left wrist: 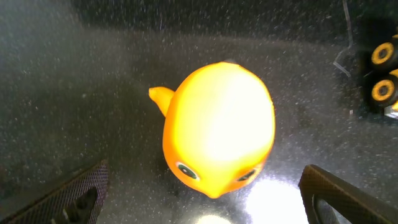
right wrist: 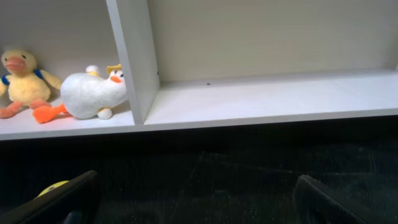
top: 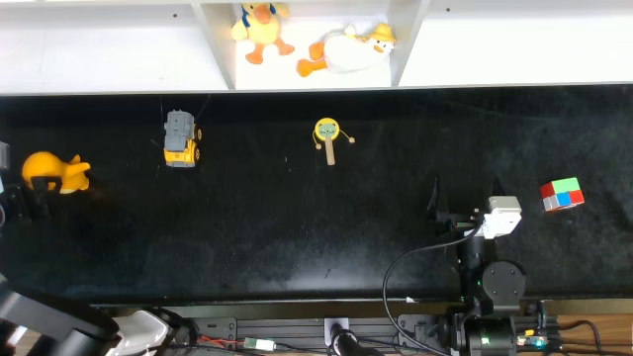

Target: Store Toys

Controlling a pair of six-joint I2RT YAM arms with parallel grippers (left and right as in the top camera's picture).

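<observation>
Glare blurred the smooth, round orange duck [left wrist: 217, 124]. The left gripper [left wrist: 205, 190] hung over it, spread; the right gripper [right wrist: 196, 186] gaped too.

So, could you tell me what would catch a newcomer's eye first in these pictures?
Most likely the bright orange toy animal, glaring between the open fingers of the left gripper near the left end of the black table. Next, the yellow plush duck and white plush goose, already in the middle compartment of the white shelf. The colourful cube stands out alone near the table's right end.
</observation>
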